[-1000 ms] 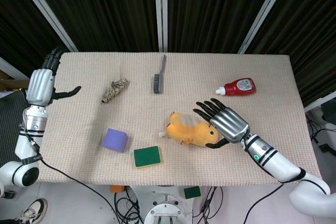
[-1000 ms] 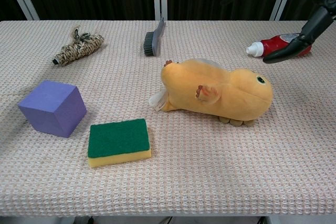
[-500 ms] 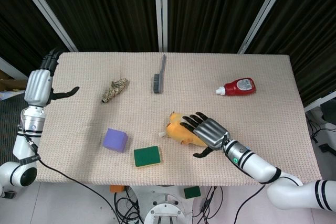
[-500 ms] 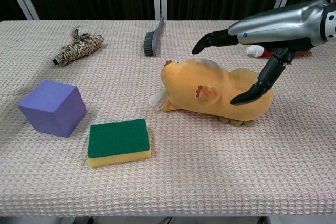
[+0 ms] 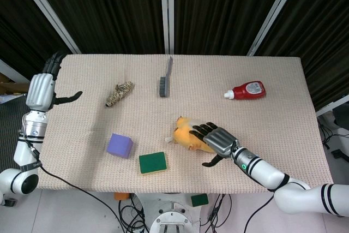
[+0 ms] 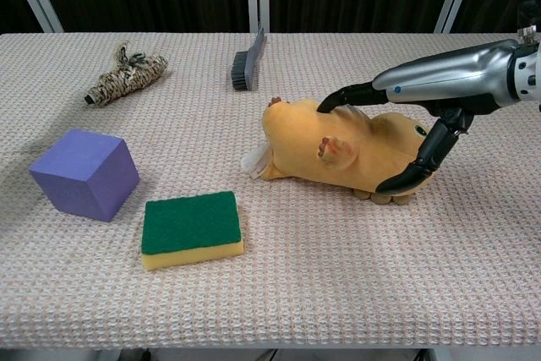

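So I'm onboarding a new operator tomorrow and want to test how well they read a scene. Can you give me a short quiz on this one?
1. True or false: the right hand lies over the orange plush toy.
2. Which item sits closest to the green sponge? A) ketchup bottle B) purple cube C) brush
3. Fill in: the left hand is at the table's ______ edge, holding nothing.

Key: 1 true; 2 B; 3 left
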{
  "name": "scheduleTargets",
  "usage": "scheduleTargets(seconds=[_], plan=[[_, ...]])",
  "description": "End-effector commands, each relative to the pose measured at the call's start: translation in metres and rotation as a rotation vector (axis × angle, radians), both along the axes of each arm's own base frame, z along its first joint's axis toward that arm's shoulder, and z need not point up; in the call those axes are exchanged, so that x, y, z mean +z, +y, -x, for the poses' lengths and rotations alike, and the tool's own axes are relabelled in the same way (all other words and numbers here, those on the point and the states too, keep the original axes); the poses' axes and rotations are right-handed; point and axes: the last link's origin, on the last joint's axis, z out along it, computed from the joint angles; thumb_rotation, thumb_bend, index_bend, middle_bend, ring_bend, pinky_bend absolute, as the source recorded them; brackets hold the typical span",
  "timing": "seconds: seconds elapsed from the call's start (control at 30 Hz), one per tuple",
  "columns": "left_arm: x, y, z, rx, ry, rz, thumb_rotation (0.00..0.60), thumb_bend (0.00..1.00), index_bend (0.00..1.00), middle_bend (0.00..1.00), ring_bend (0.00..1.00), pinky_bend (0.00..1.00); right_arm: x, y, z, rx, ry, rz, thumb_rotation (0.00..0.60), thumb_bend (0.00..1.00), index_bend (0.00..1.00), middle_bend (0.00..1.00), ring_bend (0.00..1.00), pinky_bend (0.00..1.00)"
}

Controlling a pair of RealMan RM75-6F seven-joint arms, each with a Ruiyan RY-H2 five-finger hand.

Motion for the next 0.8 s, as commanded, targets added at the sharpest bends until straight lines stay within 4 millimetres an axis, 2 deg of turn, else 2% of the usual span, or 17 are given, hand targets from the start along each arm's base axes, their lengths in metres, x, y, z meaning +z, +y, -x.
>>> scheduleTargets(seconds=[0.03, 0.13, 0.27, 0.57, 0.8], plan=[[-0.001, 0.000, 0.000, -0.001, 0.001, 0.001, 0.600, 0.14, 0.00, 0.01, 0.04, 0.25, 0.011, 0.000, -0.011, 0.028, -0.066, 0.052, 0.395, 0.20, 0.00, 0.00, 0.00, 0.00], [-0.002, 0.000, -0.001, -0.002, 0.006, 0.004, 0.600, 0.14, 0.00, 0.01, 0.04, 0.25, 0.018, 0.001, -0.019, 0.060, -0.138, 0.099, 0.392, 0.21, 0.00, 0.00, 0.00, 0.00], [-0.002, 0.000, -0.001, -0.004, 0.004, 0.003, 0.600, 0.14, 0.00, 0.01, 0.04, 0.25, 0.012, 0.003, -0.015, 0.087, -0.166, 0.104, 0.392, 0.21, 0.00, 0.00, 0.00, 0.00], [-0.002, -0.002, 0.002, 0.004, 0.007, 0.010, 0.600, 0.14, 0.00, 0.01, 0.04, 0.25, -0.011, 0.005, 0.002, 0.062, -0.063, 0.003, 0.393, 0.22, 0.00, 0.00, 0.00, 0.00], [-0.002, -0.002, 0.004, 0.003, 0.004, 0.014, 0.600, 0.14, 0.00, 0.01, 0.04, 0.25, -0.021, 0.007, 0.005, 0.045, 0.004, -0.059, 0.394, 0.24, 0.00, 0.00, 0.00, 0.00]])
